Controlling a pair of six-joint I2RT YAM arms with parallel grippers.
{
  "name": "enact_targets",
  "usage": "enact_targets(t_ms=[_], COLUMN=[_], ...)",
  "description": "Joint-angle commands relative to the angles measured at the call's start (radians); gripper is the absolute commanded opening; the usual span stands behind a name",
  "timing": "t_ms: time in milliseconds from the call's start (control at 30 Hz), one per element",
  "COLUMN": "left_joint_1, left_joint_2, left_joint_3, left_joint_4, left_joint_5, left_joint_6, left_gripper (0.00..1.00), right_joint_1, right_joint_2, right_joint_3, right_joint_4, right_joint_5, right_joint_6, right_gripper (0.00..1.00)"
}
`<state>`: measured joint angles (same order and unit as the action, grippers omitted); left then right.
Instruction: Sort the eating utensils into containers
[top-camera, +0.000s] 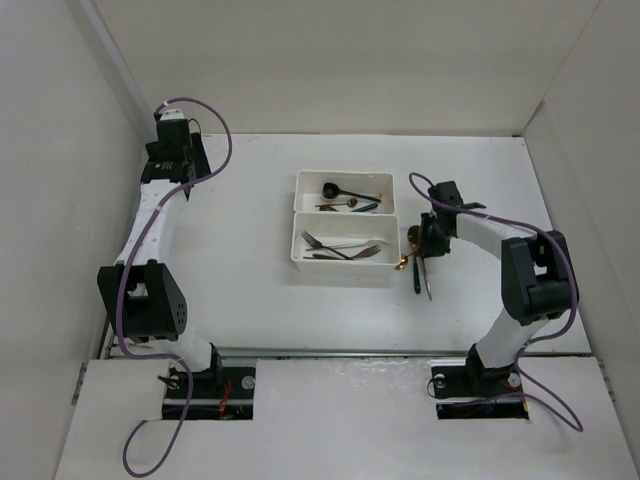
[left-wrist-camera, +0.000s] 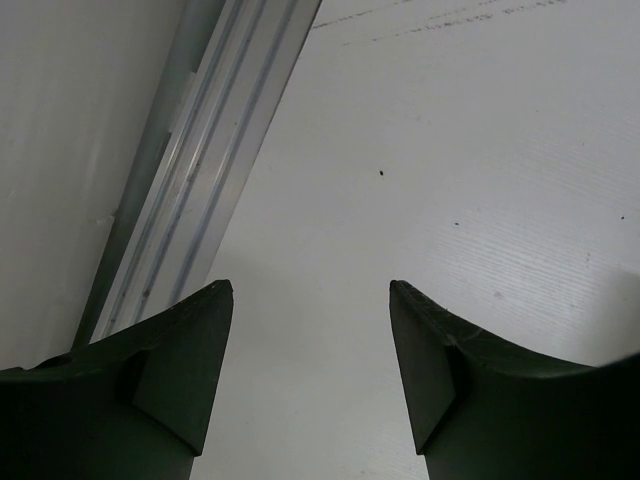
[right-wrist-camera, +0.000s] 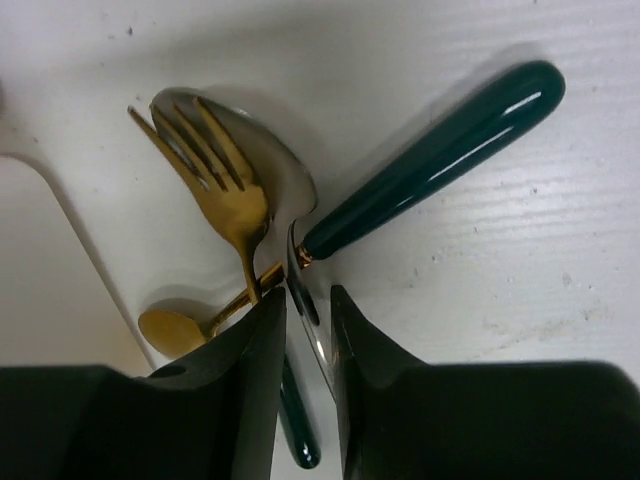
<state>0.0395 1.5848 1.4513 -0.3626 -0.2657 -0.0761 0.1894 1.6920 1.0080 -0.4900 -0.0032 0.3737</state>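
Note:
Two white trays sit at the table's middle. The far tray (top-camera: 303, 182) holds a black spoon and a few other utensils; the near tray (top-camera: 300, 250) holds silver forks. Just right of them lies a small pile: a gold fork (right-wrist-camera: 215, 180), a silver spoon bowl (right-wrist-camera: 285, 165), a dark green handle (right-wrist-camera: 440, 150) and a small gold spoon (right-wrist-camera: 170, 328). My right gripper (right-wrist-camera: 308, 295) is down on this pile (top-camera: 420, 262), its jaws close together on a silver knife blade (right-wrist-camera: 318, 340) that stands on edge. My left gripper (left-wrist-camera: 310, 285) is open and empty, far back left (top-camera: 175, 145).
A white wall and an aluminium rail (left-wrist-camera: 200, 170) run along the left of the left gripper. White side walls enclose the table. The near tray's corner (right-wrist-camera: 40, 190) lies just left of the pile.

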Motion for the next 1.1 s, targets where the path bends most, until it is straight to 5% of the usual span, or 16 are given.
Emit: enact_targets(t_ms=[0,67,100,367,600,833,933,1067], left_joint_1=[0.014,0.014,0.014,0.014,0.014,0.014,0.014,0.014], left_joint_2=[-0.013,-0.013,-0.013,-0.022,-0.022,-0.022,-0.022,-0.054], left_joint_3=[0.014,0.014,0.014,0.004,0.004,0.004,0.004,-0.014], left_joint_4=[0.028,0.028,0.028,0.028,0.028,0.028,0.028,0.037], left_joint_5=[-0.006,-0.006,-0.006,-0.015,-0.015,-0.015,-0.015,-0.058], left_joint_6=[-0.010,-0.010,-0.010,-0.010,-0.010,-0.010,-0.010,0.012], left_gripper=[0.61,0.61,0.61,0.61,0.61,0.61,0.61,0.61], right_joint_1=[0.004,0.024,0.024,0.001,0.001,0.274,0.355,0.412], right_joint_2=[0.052,0.061,0.061,-0.054,-0.109,-0.138,-0.049,0.078], right_joint_3=[0.044,0.069,0.069,0.133,0.400,0.356,0.417,0.524], right_joint_4=[-0.053,-0.053,-0.053,-0.093,-0.196,0.311,0.338,0.326], right_joint_5=[0.029,0.029,0.029,0.144,0.359,0.291,0.151,0.046], right_joint_6=[-0.002,-0.013,-0.025,-0.116,-0.359,-1.066,-1.299,-1.357], right_gripper=[0.31,0.21,0.00,0.00,0.00,0.00,0.00,0.00])
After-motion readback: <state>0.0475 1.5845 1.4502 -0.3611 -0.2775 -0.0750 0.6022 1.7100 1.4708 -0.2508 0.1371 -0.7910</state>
